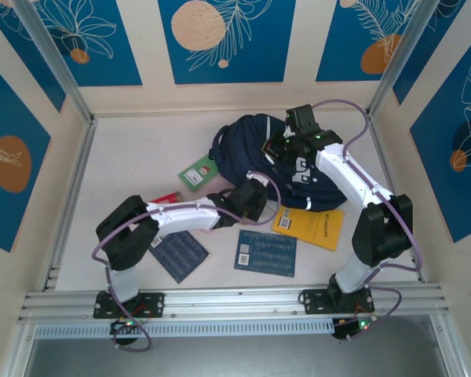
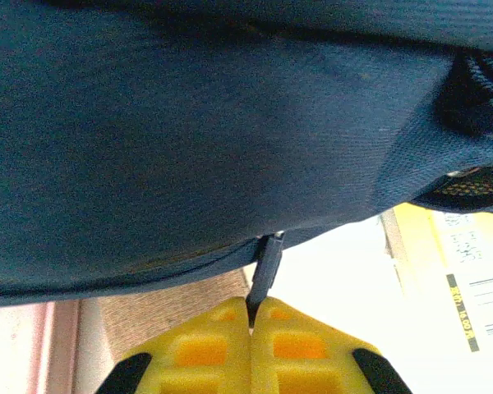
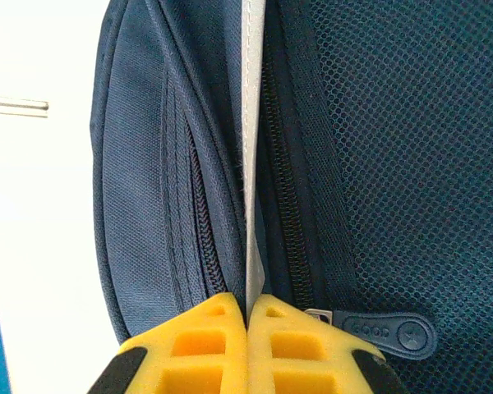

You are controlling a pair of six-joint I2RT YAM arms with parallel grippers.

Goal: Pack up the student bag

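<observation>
The student bag [image 1: 243, 145] lies at the middle back of the table, dark navy with white patches. My left gripper [image 1: 259, 190] sits at its near edge. In the left wrist view the yellow fingers [image 2: 251, 316] are shut on a dark zip pull tab [image 2: 264, 267] hanging from the bag's seam [image 2: 189, 148]. My right gripper [image 1: 281, 148] rests on top of the bag. In the right wrist view it [image 3: 248, 302] is shut on a thin white strip [image 3: 253, 148] between two zips. A rubber zip pull [image 3: 386, 332] lies just right of the fingers.
A yellow book [image 1: 308, 225] lies right of the left gripper and shows in the left wrist view [image 2: 464, 271]. Two blue booklets [image 1: 266, 252] [image 1: 178, 253] lie near the front. A green card [image 1: 198, 172] and a red item [image 1: 166, 199] sit left of the bag.
</observation>
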